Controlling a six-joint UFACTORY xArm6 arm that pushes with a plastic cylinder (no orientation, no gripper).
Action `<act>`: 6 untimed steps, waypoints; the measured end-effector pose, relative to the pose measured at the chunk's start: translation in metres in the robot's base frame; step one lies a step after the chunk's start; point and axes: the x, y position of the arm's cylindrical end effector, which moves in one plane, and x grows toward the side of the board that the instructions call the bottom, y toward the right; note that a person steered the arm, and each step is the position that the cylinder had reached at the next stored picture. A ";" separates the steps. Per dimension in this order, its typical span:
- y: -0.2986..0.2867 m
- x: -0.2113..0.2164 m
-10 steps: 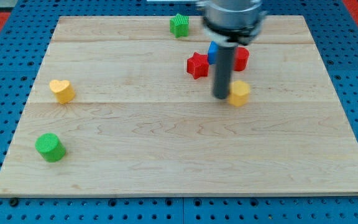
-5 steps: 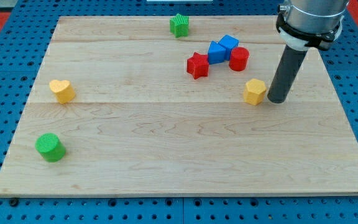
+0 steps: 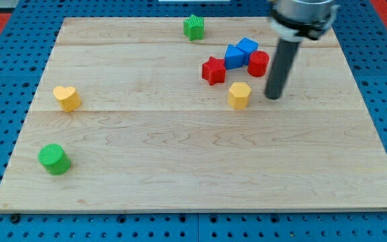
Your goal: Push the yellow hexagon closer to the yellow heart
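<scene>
The yellow hexagon (image 3: pixel 239 95) lies right of the board's middle, just below the red star (image 3: pixel 213 70). The yellow heart (image 3: pixel 66 97) lies far off at the view's left. My tip (image 3: pixel 273 97) stands to the right of the hexagon with a small gap between them, not touching. The rod rises from the tip towards the view's top.
A red star, two blue blocks (image 3: pixel 240 52) and a red cylinder (image 3: pixel 258 63) cluster just above the hexagon. A green star-like block (image 3: pixel 193 27) sits near the top edge. A green cylinder (image 3: pixel 54 159) sits at the lower left. The wooden board (image 3: pixel 193 168) lies on a blue pegboard.
My tip went round from the hexagon's left to its right side, then moved left. The hexagon has slid left, from about below the red cylinder to below the red star.
</scene>
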 end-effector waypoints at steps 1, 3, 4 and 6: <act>-0.083 0.024; -0.074 0.023; -0.070 -0.004; -0.225 0.011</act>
